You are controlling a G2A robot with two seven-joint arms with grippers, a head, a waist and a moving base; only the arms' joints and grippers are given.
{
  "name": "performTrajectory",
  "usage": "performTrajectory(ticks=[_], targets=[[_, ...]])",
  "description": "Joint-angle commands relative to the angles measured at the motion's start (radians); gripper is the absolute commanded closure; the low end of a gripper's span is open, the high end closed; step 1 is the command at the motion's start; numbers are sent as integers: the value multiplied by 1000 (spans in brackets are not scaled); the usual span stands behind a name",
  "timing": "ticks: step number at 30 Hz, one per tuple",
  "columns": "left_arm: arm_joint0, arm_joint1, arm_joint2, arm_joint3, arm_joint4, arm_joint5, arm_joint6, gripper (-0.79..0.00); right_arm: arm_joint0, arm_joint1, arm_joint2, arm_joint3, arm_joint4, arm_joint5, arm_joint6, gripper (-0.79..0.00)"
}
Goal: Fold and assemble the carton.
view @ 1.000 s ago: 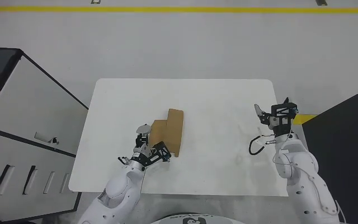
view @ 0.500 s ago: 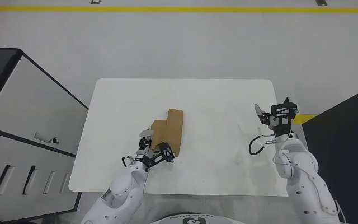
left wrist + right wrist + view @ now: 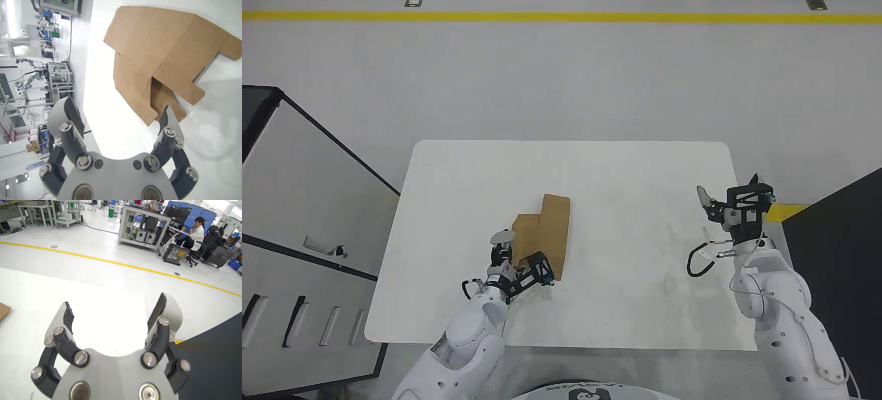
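Brown cardboard is the main thing here, but going from the left: a grey cabinet-type unit point(image 3: 302, 190) stands on the floor just off the left edge of the white table point(image 3: 642, 300). Next over is the left gripper point(image 3: 521, 254), low over the table near its front edge, jaws spread wide and gripping nothing.

In the left wrist view that gripper point(image 3: 118, 111) points straight at the carton point(image 3: 158, 51). One ribbed fingertip point(image 3: 165, 117) sits right at the nearest flap, beside a dark gap where the top layer lifts off the bottom one. Honestly can't tell if it actually touches the card. The other finger is off to the side over the tabletop.

From the top view the carton point(image 3: 547, 232) lies mostly flat, a bit left of the table's middle. It's folded over, with stepped flaps on the side facing the left gripper and one long straight edge on the opposite side.

Further right, the right gripper point(image 3: 730, 200) hangs by the table's right edge, well apart from the carton, also wide open and holding nothing. Its own wrist view has the gripper point(image 3: 115, 309) over a rounded table corner, with a sliver of cardboard at the frame edge.

A black panel point(image 3: 842, 240) stands just past the table's right side, and a yellow floor line point(image 3: 562, 16) runs beyond the far edge.
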Motion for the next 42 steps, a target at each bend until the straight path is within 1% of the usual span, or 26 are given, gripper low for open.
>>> performTrajectory(ticks=[1, 6, 8, 9, 12, 14, 15, 17, 19, 24, 26, 42], targets=[[-3, 0, 0, 7, 6, 5, 19, -785, 0, 0, 0, 0, 0, 0, 0, -785], [-9, -6, 18, 24, 18, 25, 16, -785, 0, 0, 0, 0, 0, 0, 0, -785], [-15, -8, 24, 31, 24, 31, 11, -742, 0, 0, 0, 0, 0, 0, 0, -785], [-17, -9, 26, 34, 27, 32, 8, -742, 0, 0, 0, 0, 0, 0, 0, -785], [-20, -11, 31, 41, 38, 35, 1, -690, 0, 0, 0, 0, 0, 0, 0, -785], [-19, -13, 31, 43, 36, 39, 1, -594, 0, 0, 0, 0, 0, 0, 0, -785], [-19, -13, 32, 43, 32, 38, 3, -517, 0, 0, 0, 0, 0, 0, 0, -785], [-20, -14, 31, 46, 29, 35, 5, -453, 0, 0, 0, 0, 0, 0, 0, -785], [-22, -16, 33, 49, 31, 31, 8, -419, 0, 0, 0, 0, 0, 0, 0, -785], [-26, -18, 41, 58, 35, 17, 13, -413, 0, 0, 0, 0, 0, 0, 0, -785], [-27, -19, 44, 60, 37, 12, 16, -382, 0, 0, 0, 0, 0, 0, 0, -785], [-48, -30, 60, 90, 51, -13, -12, -323, 0, 0, 0, 0, 0, 0, 0, -785]])
